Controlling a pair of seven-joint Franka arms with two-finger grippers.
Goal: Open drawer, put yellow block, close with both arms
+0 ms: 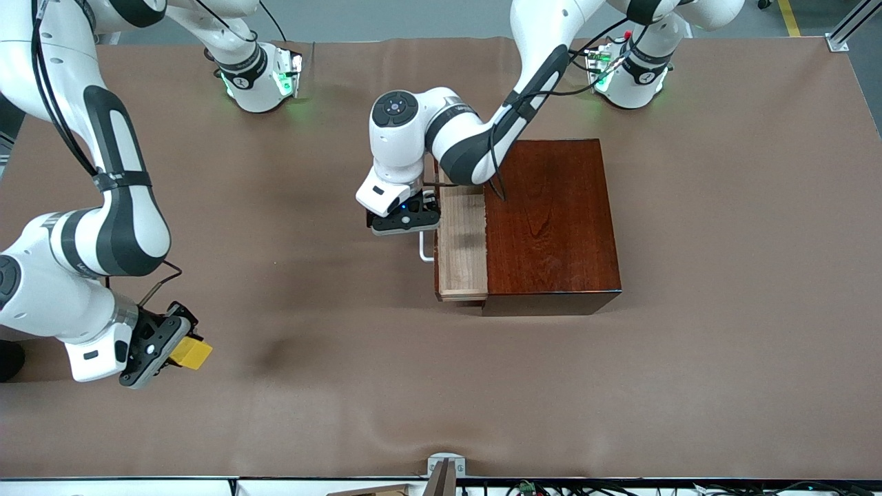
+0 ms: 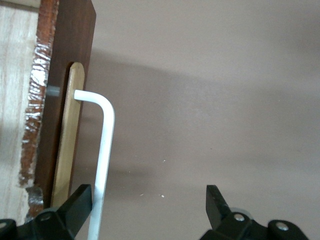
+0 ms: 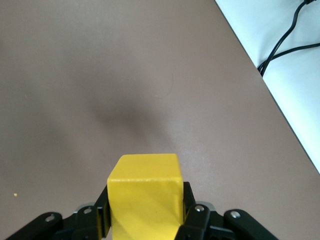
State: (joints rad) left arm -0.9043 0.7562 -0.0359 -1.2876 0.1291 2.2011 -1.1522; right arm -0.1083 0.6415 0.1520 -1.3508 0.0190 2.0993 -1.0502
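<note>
The dark reddish-brown box (image 1: 551,220) sits mid-table with its pale-wood drawer (image 1: 463,241) pulled partly out toward the right arm's end. The drawer's tray looks bare. My left gripper (image 1: 406,220) hangs open at the drawer's white handle (image 1: 426,248). In the left wrist view the handle (image 2: 102,165) runs just inside one fingertip (image 2: 77,202), and the other finger stands well apart. My right gripper (image 1: 180,348) is shut on the yellow block (image 1: 191,353), held well above the mat near the right arm's end. The block (image 3: 145,200) fills the space between both pads.
A brown mat (image 1: 344,386) covers the table. A metal bracket (image 1: 444,468) and cables lie along the edge nearest the front camera. The right wrist view shows the mat's edge and a white surface with black cables (image 3: 285,65).
</note>
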